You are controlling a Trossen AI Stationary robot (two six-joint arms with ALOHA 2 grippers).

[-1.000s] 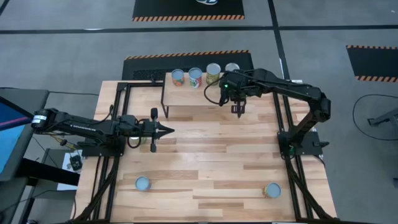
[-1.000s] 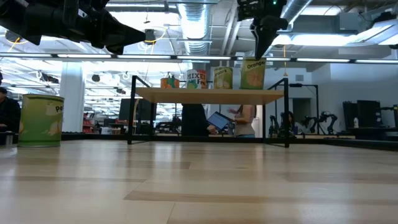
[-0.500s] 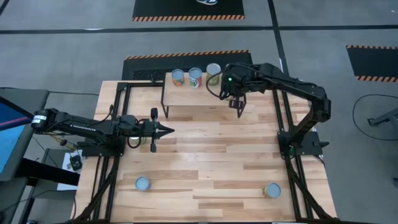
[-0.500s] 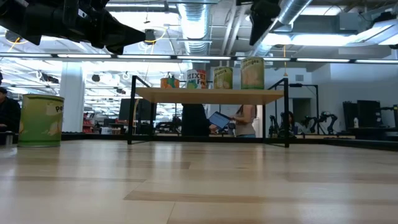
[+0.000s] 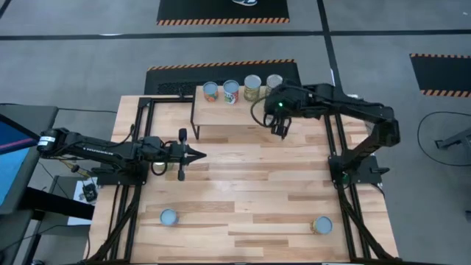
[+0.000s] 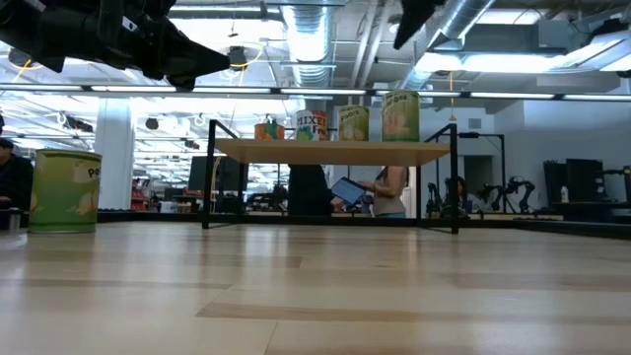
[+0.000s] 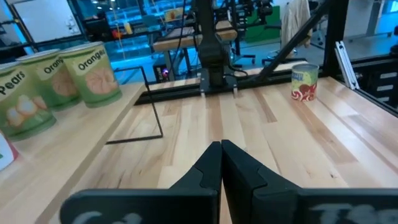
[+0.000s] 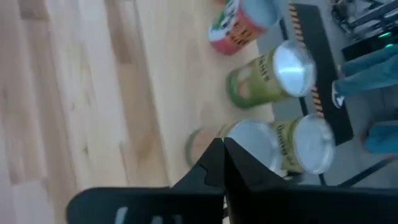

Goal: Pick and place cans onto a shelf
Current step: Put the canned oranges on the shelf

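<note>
The shelf (image 5: 221, 112) stands at the table's far side, and three or so cans stand upright in a row on its far edge: two small ones (image 5: 210, 91) (image 5: 231, 91) and taller green ones (image 5: 252, 87) (image 5: 274, 82). In the low view they show on the shelf top (image 6: 335, 151), the rightmost one (image 6: 400, 115) tallest. My right gripper (image 5: 284, 132) is shut and empty, high above the shelf's right end (image 6: 402, 35). My left gripper (image 5: 199, 154) is shut and empty above the table's left middle. Two more cans (image 5: 168, 216) (image 5: 321, 225) stand near the table's near edge.
Black metal frames (image 5: 140, 147) (image 5: 335, 147) run along the table's left and right sides. The right wrist view looks down on the shelf cans (image 8: 270, 78). The left wrist view shows the near-right can (image 7: 304, 82). A person with a tablet (image 6: 347, 190) stands beyond the table.
My right gripper has gone up from just in front of the rightmost can on the shelf and has closed. The can stays upright on the shelf.
</note>
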